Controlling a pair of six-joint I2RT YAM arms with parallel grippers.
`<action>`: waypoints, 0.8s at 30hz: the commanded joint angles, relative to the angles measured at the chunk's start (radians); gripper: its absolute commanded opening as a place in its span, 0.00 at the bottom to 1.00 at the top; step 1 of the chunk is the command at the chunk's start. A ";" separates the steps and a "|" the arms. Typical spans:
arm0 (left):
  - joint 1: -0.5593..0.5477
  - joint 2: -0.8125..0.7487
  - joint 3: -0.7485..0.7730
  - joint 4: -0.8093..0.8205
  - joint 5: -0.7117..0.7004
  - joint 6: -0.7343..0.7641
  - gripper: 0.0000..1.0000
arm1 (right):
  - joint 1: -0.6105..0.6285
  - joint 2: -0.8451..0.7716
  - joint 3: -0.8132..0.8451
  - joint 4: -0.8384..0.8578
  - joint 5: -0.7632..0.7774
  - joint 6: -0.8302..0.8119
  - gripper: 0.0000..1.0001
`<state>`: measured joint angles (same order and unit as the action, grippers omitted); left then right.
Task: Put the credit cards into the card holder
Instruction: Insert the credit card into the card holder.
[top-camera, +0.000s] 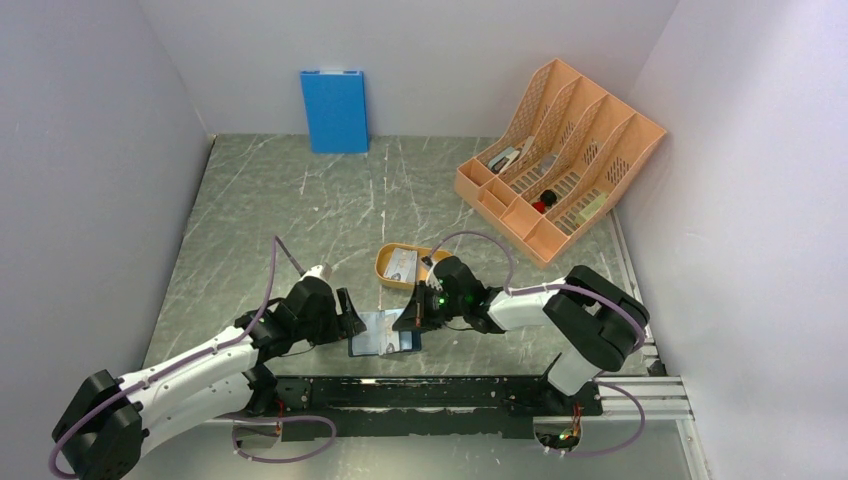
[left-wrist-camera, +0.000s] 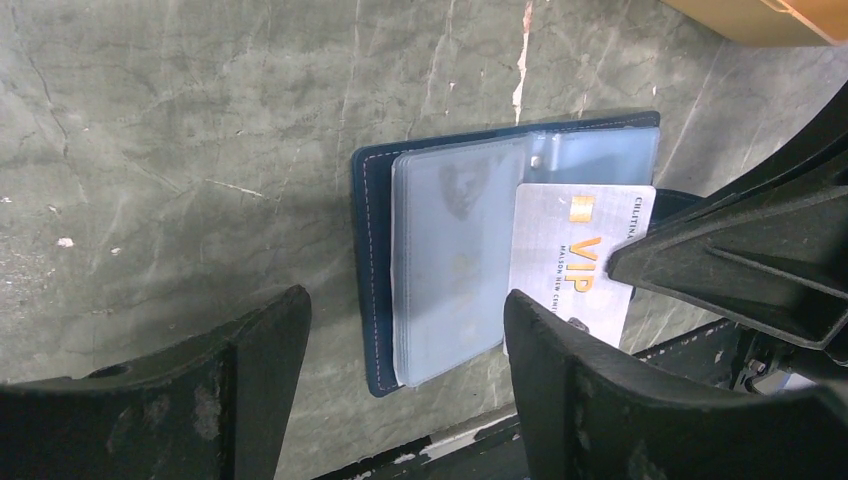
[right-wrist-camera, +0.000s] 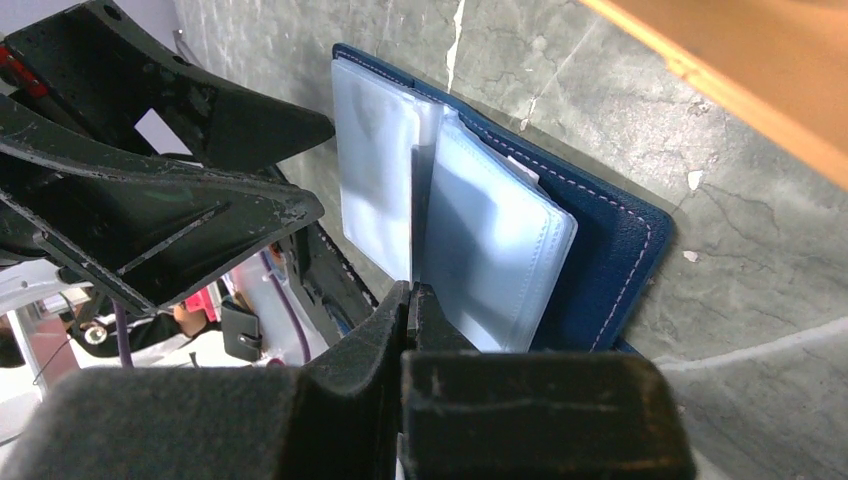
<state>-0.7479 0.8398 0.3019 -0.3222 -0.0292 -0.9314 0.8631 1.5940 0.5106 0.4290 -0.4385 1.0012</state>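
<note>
Credit card (left-wrist-camera: 580, 270), thin silver-grey plastic rectangle with orange VIP print: pinched by one edge in right gripper (right-wrist-camera: 412, 292), black fingers clamped tight on it. Laid against the pale clear sleeves; whether already inside a pocket mouth, not determinable.

Card holder (left-wrist-camera: 372, 250), small navy stitched folding wallet: lying open and flat on grey marbled table (top-camera: 300, 200), close to the near edge, between the two arms.

Left gripper (left-wrist-camera: 405, 315), black two-finger: spread wide, poised over the wallet with one finger either side of the sleeve stack, gripping nothing. Contact with the wallet not determinable.

Second card (top-camera: 400, 264), grey: resting in shallow orange oval tray (top-camera: 384, 272), just behind the wallet.

Risks, as judged:
- Wallet apparently unpinned, so liable to slide away under the push.
- Sleeves floppy, so card liable to ride over or between pockets instead of entering one.
- Grippers crowded close, so fingers liable to collide.
- Card liable to bend if forced.
</note>
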 joint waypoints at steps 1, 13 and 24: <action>-0.002 0.007 -0.004 -0.020 0.010 0.013 0.75 | -0.006 0.006 0.016 0.034 0.007 -0.023 0.00; -0.002 0.013 -0.009 -0.019 0.016 0.018 0.72 | -0.006 0.024 0.018 0.026 0.063 -0.072 0.00; -0.001 0.021 -0.017 -0.005 0.020 0.017 0.68 | -0.006 0.047 0.006 0.068 0.074 -0.073 0.00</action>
<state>-0.7479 0.8482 0.3016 -0.3218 -0.0292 -0.9268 0.8631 1.6150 0.5106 0.4694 -0.3958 0.9451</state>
